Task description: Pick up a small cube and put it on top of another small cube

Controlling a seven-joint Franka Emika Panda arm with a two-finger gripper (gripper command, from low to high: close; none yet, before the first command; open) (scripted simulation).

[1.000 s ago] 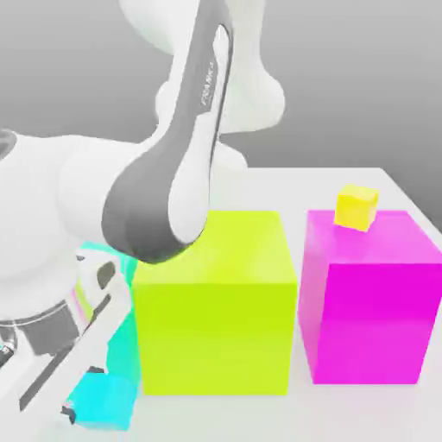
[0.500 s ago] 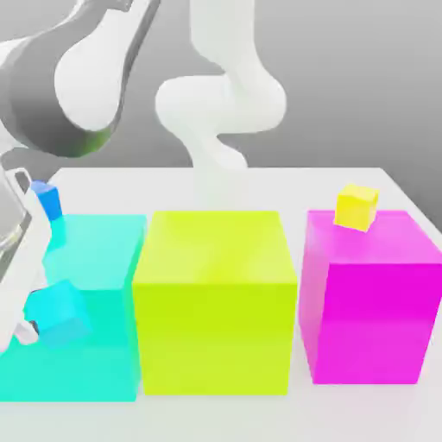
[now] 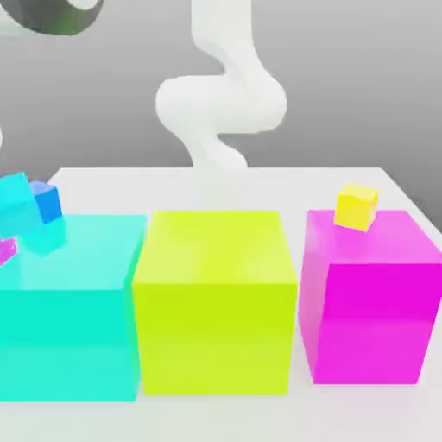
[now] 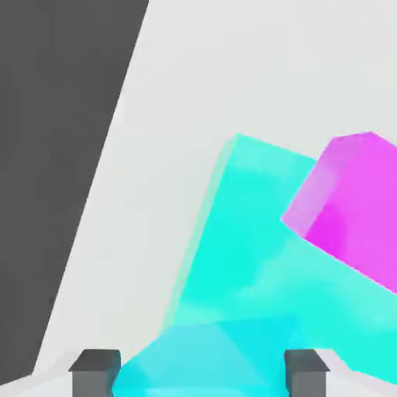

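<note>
In the hand view my gripper (image 4: 201, 374) is shut on the small cyan cube (image 4: 205, 358), which sits between the two dark fingertips (image 4: 95, 372). The exterior view has that cyan cube (image 3: 12, 200) in the air at the left edge, tilted. It hangs just to the left of the dark blue small cube (image 3: 47, 202), at about the same height, and covers part of it. The blue cube rests by the far left corner of the big cyan block (image 3: 73, 311).
Three big blocks stand in a row: cyan, yellow-green (image 3: 216, 298) and magenta (image 3: 369, 298). A tiny yellow cube (image 3: 356, 206) lies on the magenta block. The white arm (image 3: 221, 95) rises behind the row. A magenta shape (image 4: 349, 209) overlaps the big cyan block (image 4: 248, 256) in the hand view.
The held cyan cube has risen from low in front of the big cyan block to beside the dark blue cube. The arm has swung up and out at the exterior view's top left.
</note>
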